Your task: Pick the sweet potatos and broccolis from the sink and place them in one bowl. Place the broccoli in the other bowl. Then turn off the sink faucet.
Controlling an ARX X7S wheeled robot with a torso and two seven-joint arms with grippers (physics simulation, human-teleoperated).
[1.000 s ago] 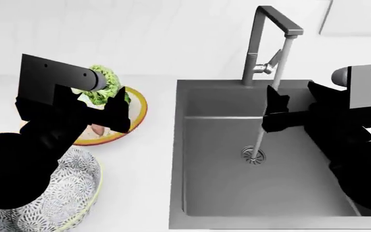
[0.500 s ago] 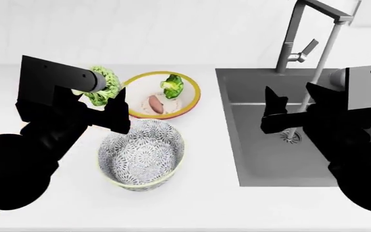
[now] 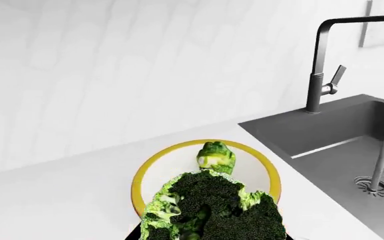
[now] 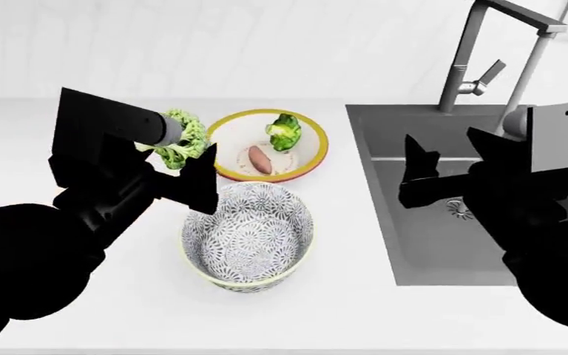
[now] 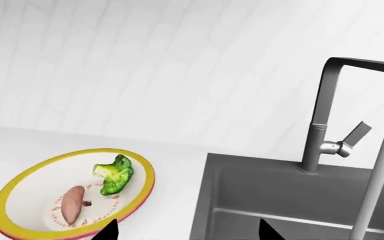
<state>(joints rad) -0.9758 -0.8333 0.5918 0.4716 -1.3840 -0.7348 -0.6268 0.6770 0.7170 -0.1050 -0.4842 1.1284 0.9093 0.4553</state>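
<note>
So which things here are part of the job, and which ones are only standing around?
Job: held broccoli, left gripper, yellow-rimmed bowl with sweet potato and small broccoli, patterned bowl, sink, faucet.
Standing around: white counter, wall.

matt grey metal sink (image 4: 413,244) — brushed faucet (image 4: 481,52); glossy patterned bowl (image 4: 248,235).

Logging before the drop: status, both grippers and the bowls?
Left gripper shut on broccoli, beside yellow-rimmed bowl. Right gripper open, empty, over sink. Patterned bowl empty. Water running; nothing in the way.
</note>
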